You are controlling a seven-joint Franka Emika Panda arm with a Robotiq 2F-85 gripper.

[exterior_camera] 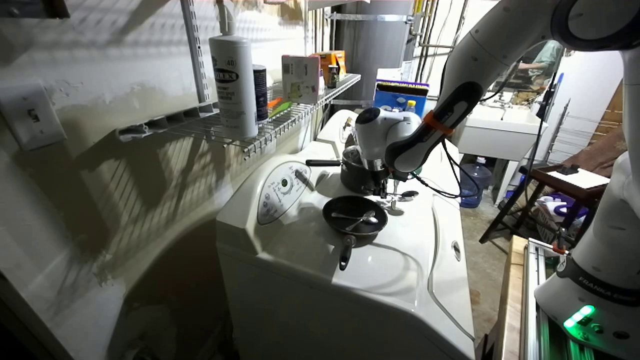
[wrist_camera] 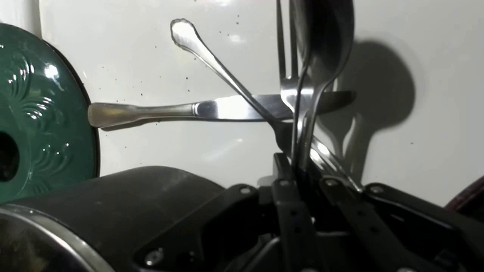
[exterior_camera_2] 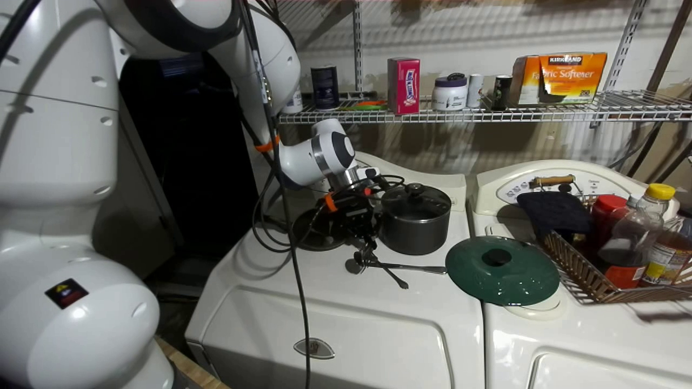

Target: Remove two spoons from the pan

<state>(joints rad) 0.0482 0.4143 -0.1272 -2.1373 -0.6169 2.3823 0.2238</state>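
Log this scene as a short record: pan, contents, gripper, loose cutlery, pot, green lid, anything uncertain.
pan: dark, upright on the white appliance
pan contents: two spoons
gripper: shut around the handle of at least one other spoon, its bowl above the surface, outside the pan
loose cutlery: a knife lying on the appliance, a fork crossing it
pot: dark, beside the pan, glass lid on
green lid: by the knife's handle end
uncertain: whether a second fork, partly hidden by the held spoon, is gripped too
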